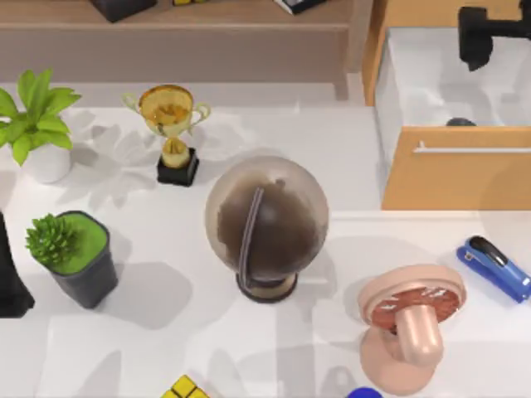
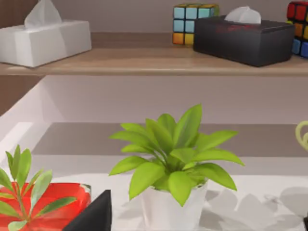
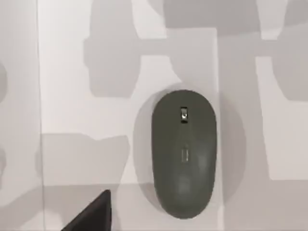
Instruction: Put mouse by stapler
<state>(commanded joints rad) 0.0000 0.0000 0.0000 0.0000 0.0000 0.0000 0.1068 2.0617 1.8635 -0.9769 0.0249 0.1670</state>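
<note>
Right wrist view looks straight down on the mouse (image 3: 184, 153), lying untouched on the white floor of the open drawer (image 1: 459, 172) at the table's back right corner. I cannot tell how the right gripper's (image 1: 475, 35) fingers stand. Descend centred, closing across the mouse's narrow flanks. The stapler (image 1: 494, 267) waits near the right edge. Left arm sits parked at the left edge.

I found no readable text, label, brand, number or sign on anything on the desk or the shelf.
</note>
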